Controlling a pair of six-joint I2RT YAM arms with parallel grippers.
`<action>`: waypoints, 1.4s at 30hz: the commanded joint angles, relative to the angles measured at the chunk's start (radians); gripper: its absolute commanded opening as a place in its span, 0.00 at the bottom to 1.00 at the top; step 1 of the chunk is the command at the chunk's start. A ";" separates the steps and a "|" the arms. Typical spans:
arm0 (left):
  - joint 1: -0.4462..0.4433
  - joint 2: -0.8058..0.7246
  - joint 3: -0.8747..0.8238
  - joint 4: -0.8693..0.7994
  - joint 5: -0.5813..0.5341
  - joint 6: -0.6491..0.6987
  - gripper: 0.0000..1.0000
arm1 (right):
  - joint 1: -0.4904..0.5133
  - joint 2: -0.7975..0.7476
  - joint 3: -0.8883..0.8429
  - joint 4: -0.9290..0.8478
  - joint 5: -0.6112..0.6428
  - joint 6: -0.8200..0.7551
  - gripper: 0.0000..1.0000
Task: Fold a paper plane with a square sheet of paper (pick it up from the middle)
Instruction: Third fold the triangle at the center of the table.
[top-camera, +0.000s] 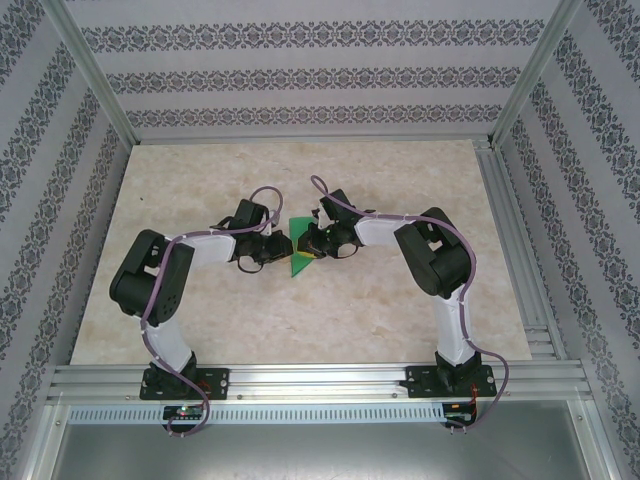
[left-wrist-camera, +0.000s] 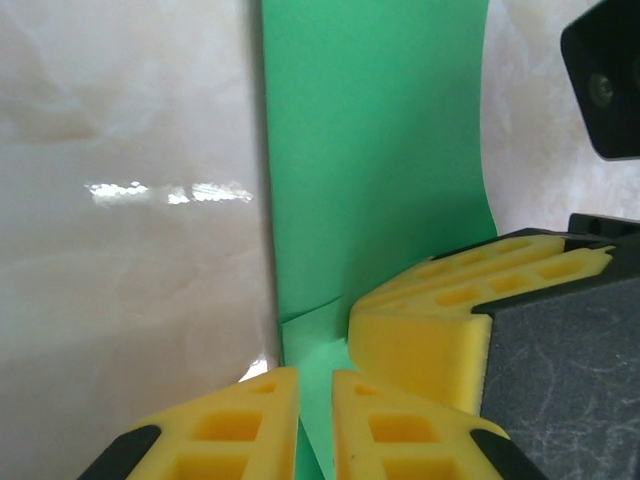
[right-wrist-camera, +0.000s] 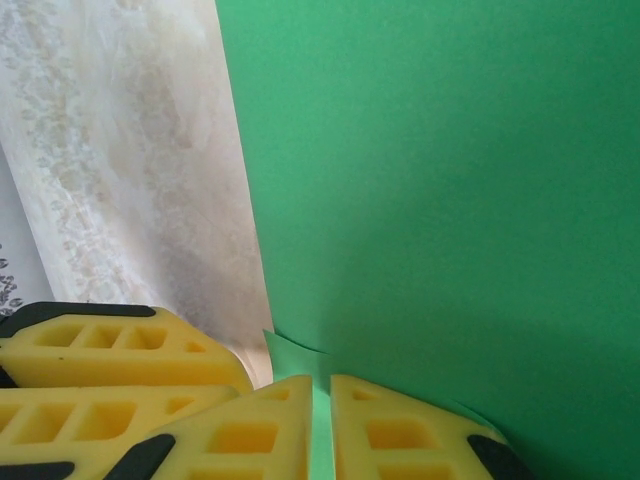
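Observation:
The green sheet of paper (top-camera: 298, 256) lies folded on the middle of the table, held between both grippers. My left gripper (top-camera: 282, 248) comes in from the left and my right gripper (top-camera: 313, 243) from the right, tips nearly meeting. In the left wrist view the left gripper (left-wrist-camera: 316, 420) is closing on the paper's (left-wrist-camera: 380, 150) layered lower edge, with the right gripper's yellow fingers (left-wrist-camera: 450, 320) close beside it. From the right wrist, the right gripper (right-wrist-camera: 320, 430) is shut on the paper (right-wrist-camera: 450, 200), and the left gripper's fingers (right-wrist-camera: 100, 365) sit at the lower left.
The marble-patterned table (top-camera: 350, 320) lies bare around the grippers. Metal rails (top-camera: 330, 385) run along the near edge, a track (top-camera: 515, 250) lines the right side, and patterned walls (top-camera: 300, 75) close in the back and sides.

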 joint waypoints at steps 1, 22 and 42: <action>0.009 0.020 0.028 0.073 0.050 -0.011 0.16 | -0.011 -0.012 -0.010 -0.006 0.024 -0.002 0.13; 0.008 0.100 0.070 -0.019 0.044 0.003 0.10 | -0.019 -0.098 -0.062 0.083 -0.023 0.021 0.15; 0.007 0.120 0.064 -0.036 0.041 0.010 0.10 | 0.061 -0.138 -0.207 0.201 -0.086 0.063 0.17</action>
